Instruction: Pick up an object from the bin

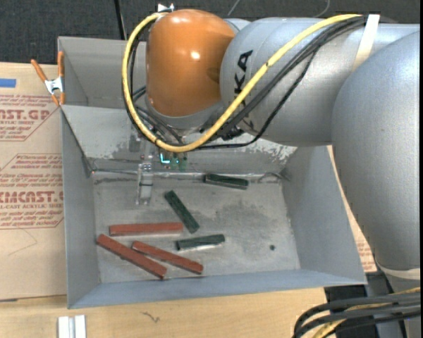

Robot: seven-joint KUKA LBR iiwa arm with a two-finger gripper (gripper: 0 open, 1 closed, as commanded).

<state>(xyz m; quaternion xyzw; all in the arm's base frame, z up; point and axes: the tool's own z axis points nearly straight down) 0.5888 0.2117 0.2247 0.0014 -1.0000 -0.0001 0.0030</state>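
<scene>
nothing is lifted yet; the gripper (146,187) is poised beside a dark green flat bar (181,212); whether parted or closed cannot be told.

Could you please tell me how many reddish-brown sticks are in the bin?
3 sticks: one level, left of centre; two slanted nearer the front wall. The arm covers the bin's back, so more may be hidden.

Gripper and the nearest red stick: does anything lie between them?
No. In the camera view, the stretch of bin floor between the gripper and the red stick is bare; a slanted green stick lies beside that stretch.
</scene>
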